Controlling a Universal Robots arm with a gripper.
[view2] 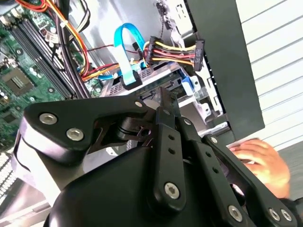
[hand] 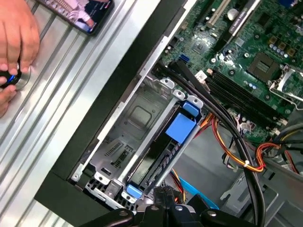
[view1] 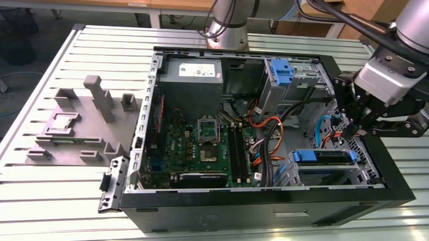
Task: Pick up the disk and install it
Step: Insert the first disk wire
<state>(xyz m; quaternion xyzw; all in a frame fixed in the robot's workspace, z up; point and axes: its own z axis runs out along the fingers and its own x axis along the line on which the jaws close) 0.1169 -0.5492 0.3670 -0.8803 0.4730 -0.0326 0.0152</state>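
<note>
The exterior view looks down from high and fairly far at the open computer case (view1: 268,130) lying on the slatted surface (view1: 54,191), arm at the frame's right. Both wrist views sit close above the case interior, looking past the gripper (hand: 163,208) linkage; both share the motherboard (hand: 246,52) and drive cage (hand: 137,142).

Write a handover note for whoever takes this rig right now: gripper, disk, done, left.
Gripper: hovers over the drive cage at the case's edge, just off the disk; nothing visibly held.
Disk: sits in that cage, blue bracket up, at the exterior view's lower right.
Done: disk appears placed in the cage.
Left: full seating can't be confirmed from these views.
Note: a person's hand rests on the table beside the case.
</note>
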